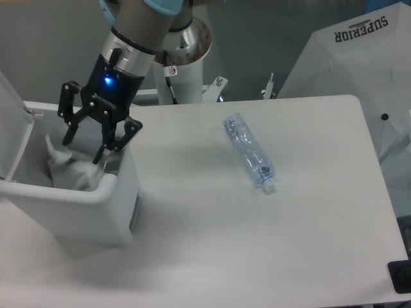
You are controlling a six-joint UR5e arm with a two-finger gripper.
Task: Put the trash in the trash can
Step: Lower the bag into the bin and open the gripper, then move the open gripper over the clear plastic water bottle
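My gripper (83, 149) hangs open above the trash can (77, 205), a white boxy bin at the left of the table with its lid (11, 122) raised. A crumpled white plastic wrapper (70, 170) lies inside the bin just below my fingertips, free of them. The clear crinkled water bottle (249, 153) lies on its side on the white table (257, 244), well to the right of the gripper, with its cap toward the front.
A white fabric cover printed SUPERIOR (359, 70) stands behind the table's right rear corner. A dark object (401, 276) sits at the table's front right edge. The arm's base column (183, 58) rises behind the table.
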